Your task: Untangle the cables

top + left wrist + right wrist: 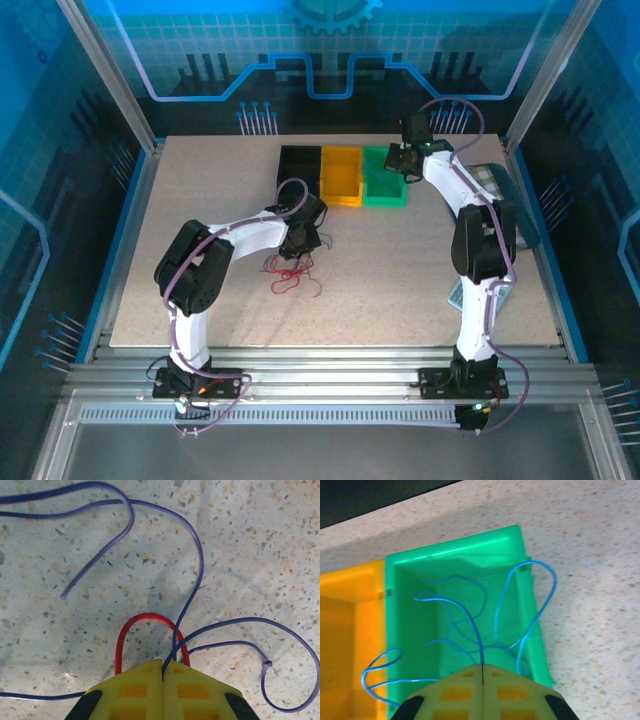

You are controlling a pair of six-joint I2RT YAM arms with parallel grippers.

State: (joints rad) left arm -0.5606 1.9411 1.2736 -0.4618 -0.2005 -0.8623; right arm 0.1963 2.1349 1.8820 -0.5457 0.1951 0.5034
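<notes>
Thin cables (290, 272) being sorted on a table (400, 280).
Left gripper (163, 667) clamps a blue-purple cable (197, 570) crossing a red loop (150, 616); lift slowly. Right gripper (483, 669) pinches a blue cable (470, 617) above the green bin (455, 550); lower before release.

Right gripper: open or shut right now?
Shut. The right gripper has its yellow fingers meeting at a seam, pinching a light blue wire that loops over the green bin.

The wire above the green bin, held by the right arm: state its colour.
The wire is light blue, clearest in the right wrist view.
</notes>
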